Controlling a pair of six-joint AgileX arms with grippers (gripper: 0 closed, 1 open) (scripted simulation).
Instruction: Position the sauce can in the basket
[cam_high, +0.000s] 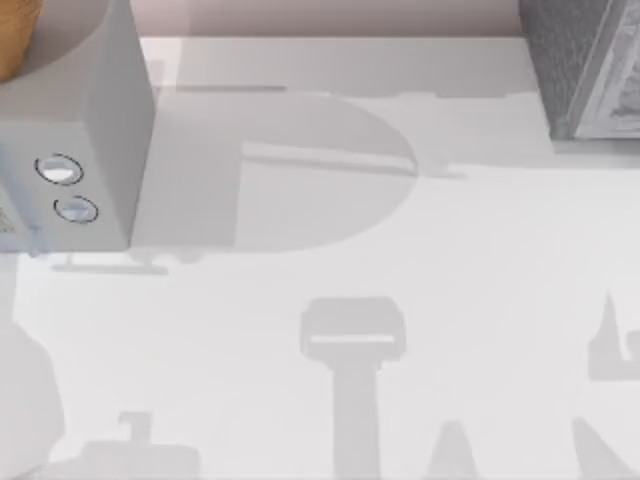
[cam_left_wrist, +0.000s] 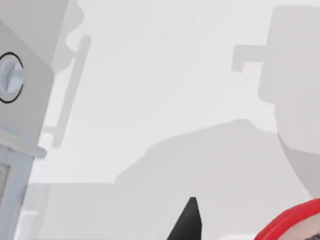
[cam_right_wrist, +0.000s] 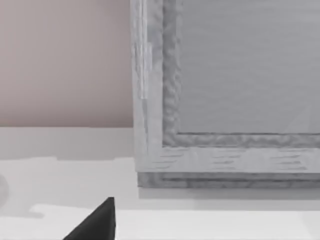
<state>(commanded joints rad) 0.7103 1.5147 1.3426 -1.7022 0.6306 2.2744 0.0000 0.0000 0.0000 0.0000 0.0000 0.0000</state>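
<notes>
Left gripper's grasp: could not tell | sauce can (cam_left_wrist: 295, 225) at rim | risk: can tipping near grey appliance (cam_high: 85, 150) at 10 o'clock

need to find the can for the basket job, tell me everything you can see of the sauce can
Little of the sauce can is visible: a curved, glossy red rim at the edge of the left wrist view, with a paler, pinkish-grey surface inside the curve. It sits close beside the left tool's dark fingertip. Whether they touch, and the can's label, body and pose, cannot be told.

Overhead plus two low wrist cameras.
Looking down at a slant on the white table (cam_high: 400, 300); wrist views close above it, sharing that surface.
</notes>
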